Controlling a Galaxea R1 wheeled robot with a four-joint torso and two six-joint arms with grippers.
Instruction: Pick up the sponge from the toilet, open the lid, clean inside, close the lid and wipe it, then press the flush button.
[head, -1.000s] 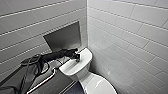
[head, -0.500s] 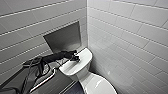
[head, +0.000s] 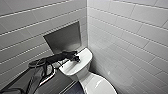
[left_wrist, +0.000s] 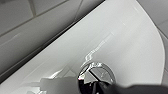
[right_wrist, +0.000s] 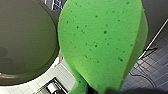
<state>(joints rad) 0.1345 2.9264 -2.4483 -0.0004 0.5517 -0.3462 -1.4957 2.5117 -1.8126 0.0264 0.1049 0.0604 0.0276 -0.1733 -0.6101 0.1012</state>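
The sponge (right_wrist: 100, 42) is bright green, pitted foam. It should be light and soft and will squash under any press, so it is best taken at its pinched waist, where a grip cannot slip off the rounded ends. In the right wrist view it hangs over dark floor tiles (right_wrist: 152, 67), its narrow part running into the right gripper (right_wrist: 107, 90). I judge the jaws clamped on it there, though they are blurred.

The flush button (left_wrist: 97, 75), round with a bright metal rim, looks hard and slick. It is set in the glossy tank top of the toilet (head: 83, 56) and wants a straight push at its centre, not a grasp. The left gripper (head: 76, 59) is just over it; whether its jaws are apart or together I cannot tell.

From the tank, the lid (head: 100, 86) lies at five o'clock, down on the bowl. A grey wall panel (head: 63, 37) stands at eleven o'clock.
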